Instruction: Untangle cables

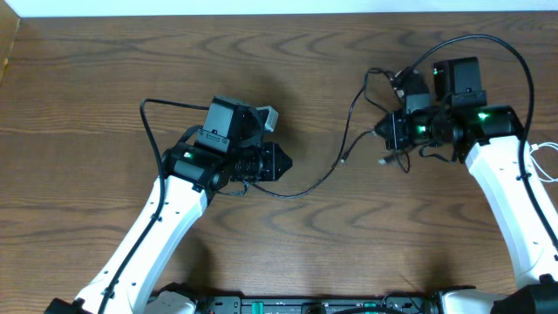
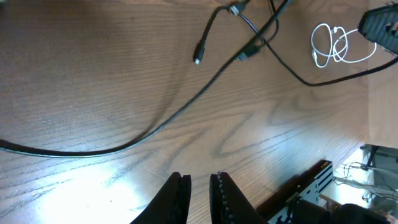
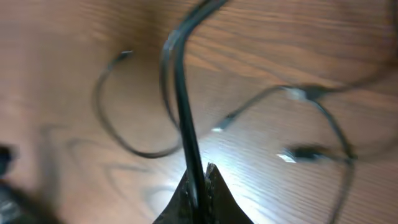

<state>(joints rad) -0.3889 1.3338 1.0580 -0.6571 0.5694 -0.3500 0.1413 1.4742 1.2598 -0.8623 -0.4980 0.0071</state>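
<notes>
**Black cable held at the right, white one already apart**

I look at the wooden bench (image 1: 105,70) from above. Both arms reach in from the near side.

The right end effector (image 3: 200,171) is pressed together and pinches the black cable (image 1: 323,174), which rises straight out of its fingertips in the right wrist view. The left end effector (image 2: 199,177) hovers above the wood. Its fingers stand only a narrow gap apart, with nothing between them.

From the right grip, the black cable runs in one long curve across the middle of the bench towards the left arm. A short branch ends in a small plug (image 2: 197,59) that lies free on the wood. Near the right grip some loops are still bunched, and I cannot tell how they cross.

The white cable (image 2: 336,45) lies coiled at the far right, well apart from the black one.

I judge the separating as mostly done, and the step in hand is laying the black cable out. Next I would bring the left end effector down on the long run and pull gently away from the right, watching the bunch.
</notes>
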